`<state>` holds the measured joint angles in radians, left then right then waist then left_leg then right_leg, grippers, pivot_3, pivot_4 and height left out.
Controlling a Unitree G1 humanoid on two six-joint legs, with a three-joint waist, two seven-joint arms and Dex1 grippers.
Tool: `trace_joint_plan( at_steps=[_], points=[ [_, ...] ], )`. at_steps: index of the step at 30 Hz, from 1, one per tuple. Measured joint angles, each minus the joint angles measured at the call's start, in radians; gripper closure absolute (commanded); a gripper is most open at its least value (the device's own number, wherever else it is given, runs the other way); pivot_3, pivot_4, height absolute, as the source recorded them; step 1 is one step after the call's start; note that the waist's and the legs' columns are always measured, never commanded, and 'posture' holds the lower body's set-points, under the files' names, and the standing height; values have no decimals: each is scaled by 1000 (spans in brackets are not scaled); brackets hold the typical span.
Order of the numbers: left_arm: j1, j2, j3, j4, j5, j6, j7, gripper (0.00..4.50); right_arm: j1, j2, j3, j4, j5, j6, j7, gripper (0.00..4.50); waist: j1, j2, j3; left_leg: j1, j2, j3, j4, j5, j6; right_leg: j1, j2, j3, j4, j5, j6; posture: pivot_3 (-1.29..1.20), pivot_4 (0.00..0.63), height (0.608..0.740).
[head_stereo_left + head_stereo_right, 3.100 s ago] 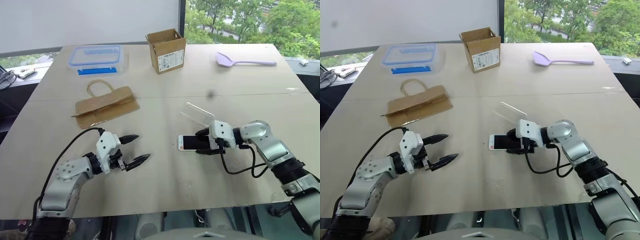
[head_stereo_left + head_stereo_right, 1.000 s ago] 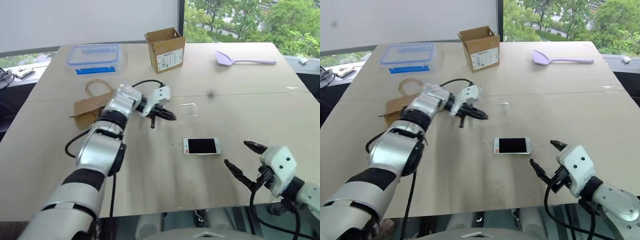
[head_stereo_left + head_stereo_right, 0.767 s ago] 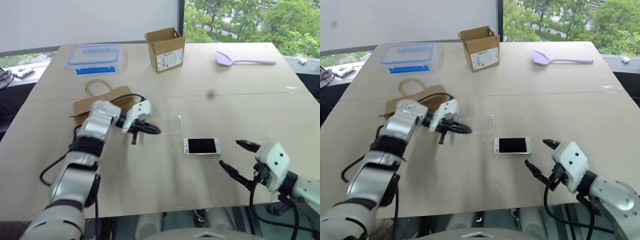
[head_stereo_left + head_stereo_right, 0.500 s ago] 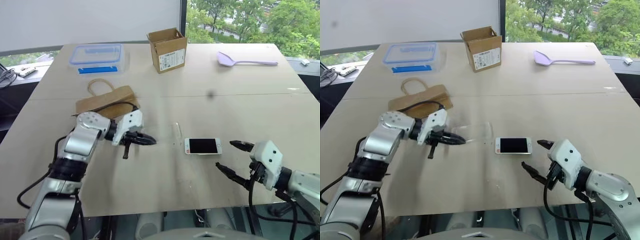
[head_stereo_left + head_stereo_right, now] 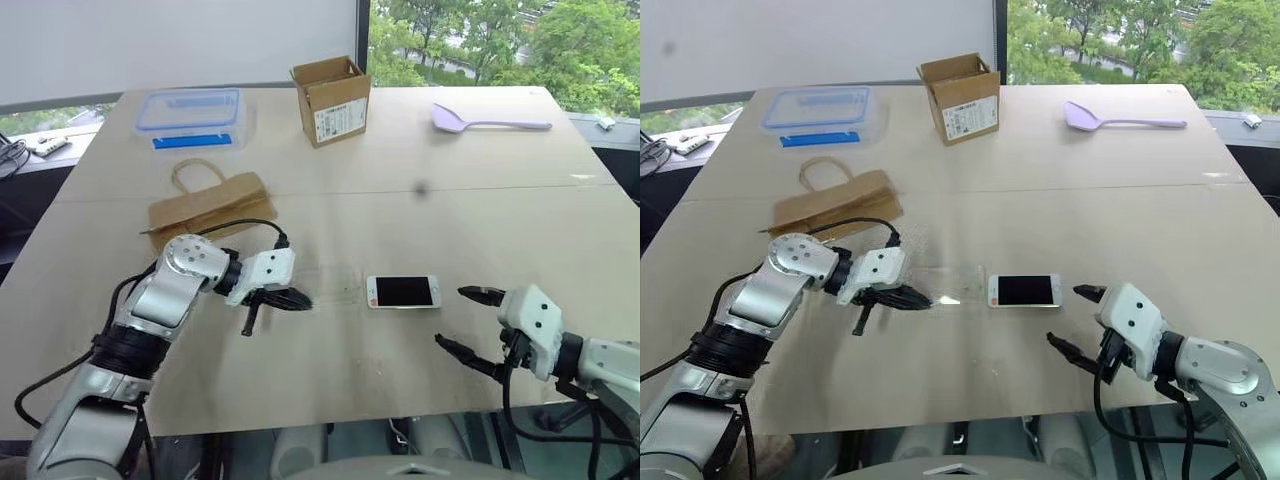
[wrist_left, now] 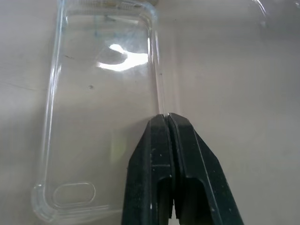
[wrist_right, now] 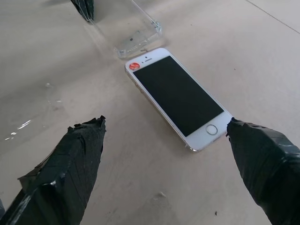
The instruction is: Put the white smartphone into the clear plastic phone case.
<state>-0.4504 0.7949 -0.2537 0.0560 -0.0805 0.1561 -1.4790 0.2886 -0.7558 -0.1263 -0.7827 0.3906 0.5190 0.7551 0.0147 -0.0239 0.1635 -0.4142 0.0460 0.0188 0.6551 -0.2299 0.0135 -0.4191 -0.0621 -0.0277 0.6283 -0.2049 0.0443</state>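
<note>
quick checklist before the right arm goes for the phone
1. Right gripper open wide enough: ok.
2. White smartphone flat on the table, screen up, unobstructed: ok.
3. Clear plastic phone case lying flat beside the phone: ok.
4. Left gripper shut on the case's long edge: ok.
5. Case's open side facing up: cannot tell.
6. Phone and case lined up end to end: ok.

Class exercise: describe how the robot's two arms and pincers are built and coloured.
Both arms are silver-grey metal segments with dark joints near the shoulders. Each wrist carries a white block, with a loose black cable looping beside it. The left pincer and right pincer each have two black tapered fingers.
</note>
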Motion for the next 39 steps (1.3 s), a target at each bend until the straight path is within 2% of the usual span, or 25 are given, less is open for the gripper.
trace_joint_plan(
  at_steps=[13,18,22,23,25,31,32,39],
  points=[
    [-66,-78,-62,-10,4,140,36,4483,-36,-10,30,19,-16,-17,18,0,11,1,0,0,-1,0,4,0,0,3,0,0,0,0,0,0,150,740],
    [-95,-83,-62,18,-2,161,45,4483,-161,-18,46,74,16,1,52,0,7,0,0,-1,-1,-1,7,0,0,3,0,0,2,0,0,0,150,740],
    [-102,-95,-60,41,-24,167,42,4483,-276,-38,145,178,-25,-23,105,0,0,0,0,-1,-1,-1,8,0,0,3,0,0,2,0,0,0,150,740],
    [-102,-99,-60,43,-36,171,41,4233,-299,-41,169,205,-35,-28,119,0,0,1,0,-1,-1,-1,8,0,0,3,0,0,3,0,0,0,150,740],
    [-101,-101,-48,42,-65,192,41,3444,-341,-43,207,251,-51,-43,148,0,-1,0,0,-1,-1,-1,8,0,0,3,0,0,4,0,0,0,150,740],
    [-4,-65,83,-59,-178,212,53,420,-470,-43,313,426,-131,-115,222,0,-9,1,1,0,-1,0,8,0,0,1,0,2,4,0,0,0,150,740],
    [27,-58,108,-86,-201,219,61,82,-486,-42,324,453,-144,-128,231,0,-9,1,1,-1,0,0,8,0,0,1,0,2,5,0,0,0,150,740],
    [244,-65,293,-294,-370,291,177,82,-649,-16,408,684,-227,-215,331,0,-6,2,1,0,0,0,9,0,0,1,0,2,6,0,0,0,150,740]
  ],
)
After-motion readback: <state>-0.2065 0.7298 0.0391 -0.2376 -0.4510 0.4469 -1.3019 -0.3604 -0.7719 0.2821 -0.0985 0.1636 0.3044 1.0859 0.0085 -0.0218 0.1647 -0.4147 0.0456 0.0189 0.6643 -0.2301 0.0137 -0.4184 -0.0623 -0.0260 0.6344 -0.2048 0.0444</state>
